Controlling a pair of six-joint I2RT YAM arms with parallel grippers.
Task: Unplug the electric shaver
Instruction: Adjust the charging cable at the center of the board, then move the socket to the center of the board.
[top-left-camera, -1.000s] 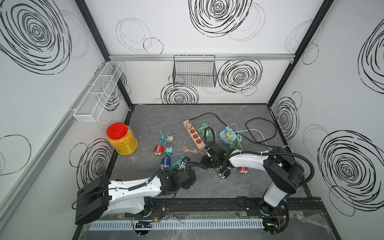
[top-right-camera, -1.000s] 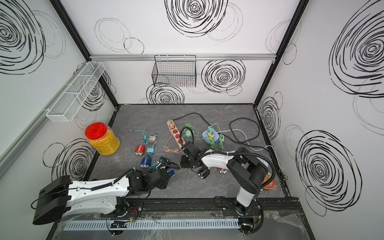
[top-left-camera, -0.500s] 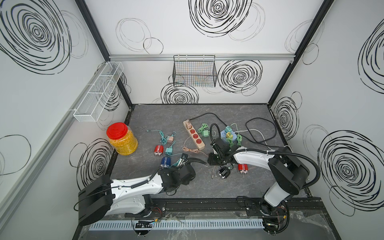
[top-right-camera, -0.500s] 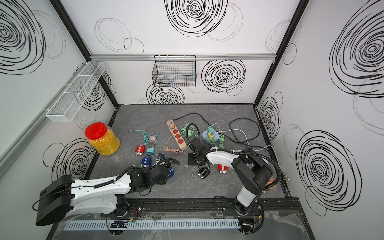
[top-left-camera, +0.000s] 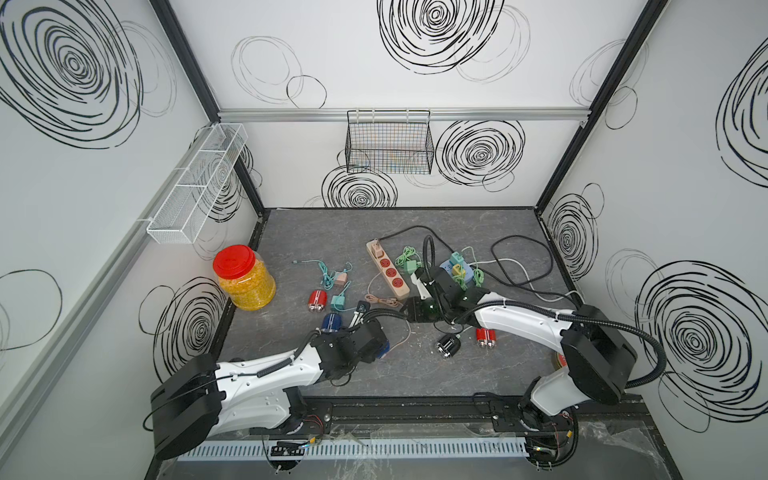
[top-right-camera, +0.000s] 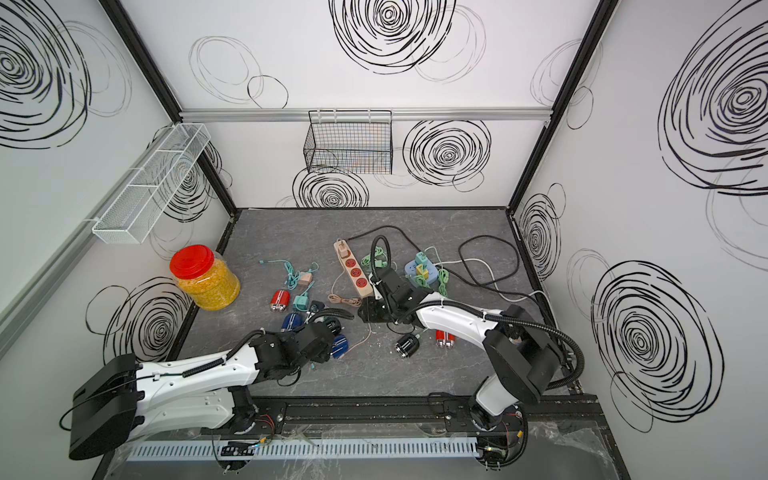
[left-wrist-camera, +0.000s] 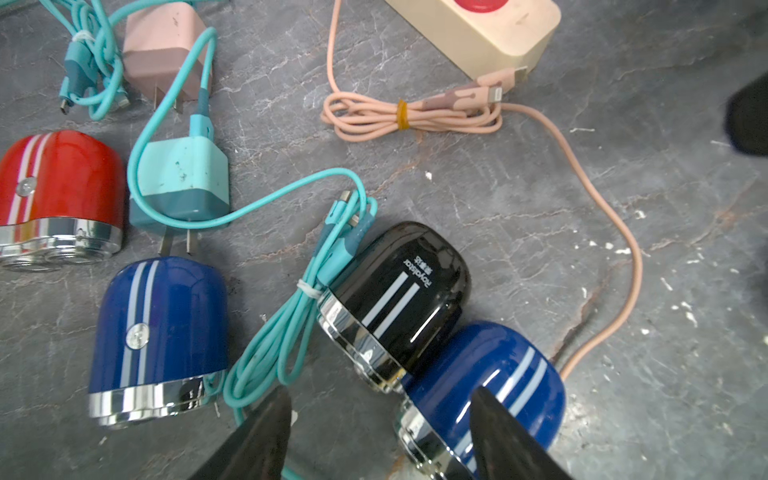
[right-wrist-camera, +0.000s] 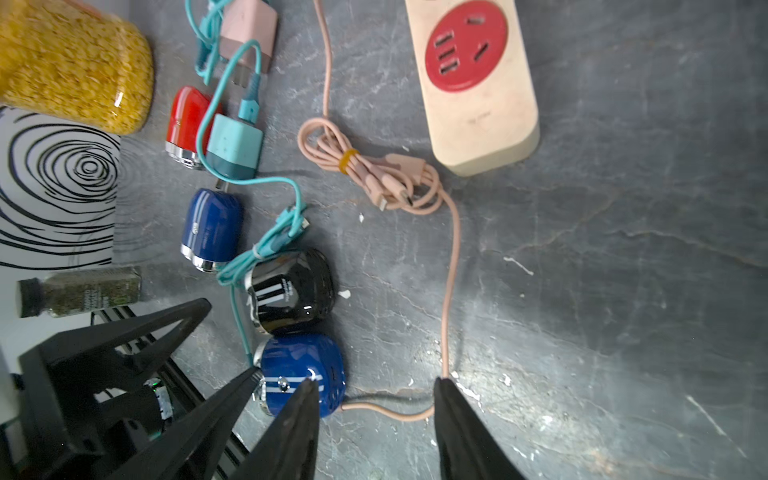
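The right arm (top-left-camera: 519, 324) has lifted its gripper near the left arm (top-left-camera: 266, 374). On the counter (top-left-camera: 457, 374), the blue shaver (right-wrist-camera: 303, 374) lies just beside both. Its pink cord (right-wrist-camera: 446, 291) runs out sideways, passing between the right fingers (right-wrist-camera: 457, 424), which are half open and hold nothing. The left fingers (left-wrist-camera: 266, 436) stand wide, with one tip at the shaver's shiny end.

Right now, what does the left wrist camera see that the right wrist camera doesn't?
Only the left wrist view: readable lettering on the black shaver. Only the right wrist view: the yellow-filled jar, a herb bottle, the slots of the red socket, the open right end effector. Both: that black shaver, the red shaver, the blue shaver joined to the pink cable, another blue shaver, teal charger, power strip, open left end effector.
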